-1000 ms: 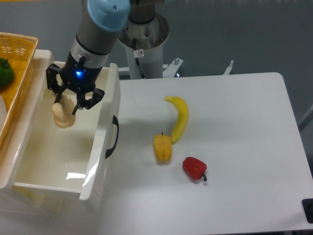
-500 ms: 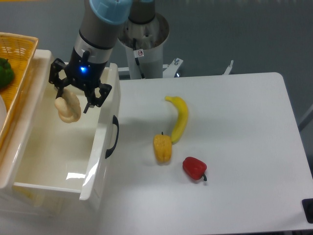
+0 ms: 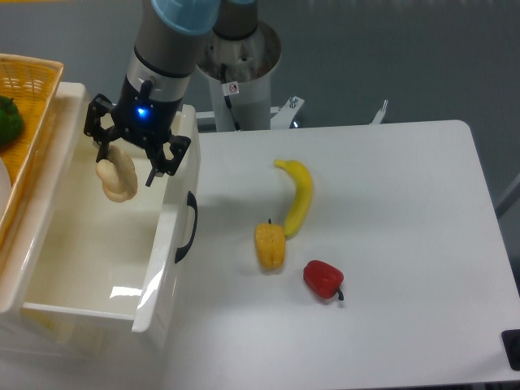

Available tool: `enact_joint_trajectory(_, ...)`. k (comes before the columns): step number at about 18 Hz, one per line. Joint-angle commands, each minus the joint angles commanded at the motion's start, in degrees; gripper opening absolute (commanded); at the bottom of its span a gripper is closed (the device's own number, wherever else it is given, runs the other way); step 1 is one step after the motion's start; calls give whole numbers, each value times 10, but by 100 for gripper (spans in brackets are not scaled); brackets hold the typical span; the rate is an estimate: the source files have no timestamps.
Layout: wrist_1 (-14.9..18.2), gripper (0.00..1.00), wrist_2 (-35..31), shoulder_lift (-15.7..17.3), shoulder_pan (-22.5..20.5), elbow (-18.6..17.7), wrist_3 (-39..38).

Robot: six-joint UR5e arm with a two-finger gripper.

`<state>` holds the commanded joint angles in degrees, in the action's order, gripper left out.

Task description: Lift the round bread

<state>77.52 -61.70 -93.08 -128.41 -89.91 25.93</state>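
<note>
The arm's upper part is cut off by the top edge, and the tool's [image 3: 124, 165] fingertips are partly masked by the round bread [image 3: 118, 176], so the exact contact spots are hard to make out. The tool is opening around the round bread, which hangs in the air above the open white drawer [image 3: 89, 268], near the drawer's back end and clear of its floor. The bread is a pale cream-beige lump, matte and uneven, longer than wide, hanging below the black fingers [image 3: 153, 166]. A blue light glows on the tool's body. Left of the drawer a wicker basket [image 3: 32, 106] is cut by the frame edge, with only part of a green vegetable [image 3: 8, 120] showing. Right of the drawer, on the white counter [image 3: 406, 244], lie a banana [image 3: 298, 195], a yellow pepper [image 3: 270, 245] touching the banana's lower tip, and a red pepper [image 3: 323, 279] beside it.
</note>
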Motion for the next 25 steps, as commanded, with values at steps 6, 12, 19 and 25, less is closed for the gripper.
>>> enact_joint_trajectory(6, -1, 84, 0, 1, 1, 0, 0)
enact_joint_trajectory(12, -2, 87, 0, 1, -1, 1, 0)
enact_joint_trajectory(19, -2, 88, 0, 2, -1, 2, 0)
enact_joint_trajectory(25, -3, 91, -1, 2, 0, 2, 0)
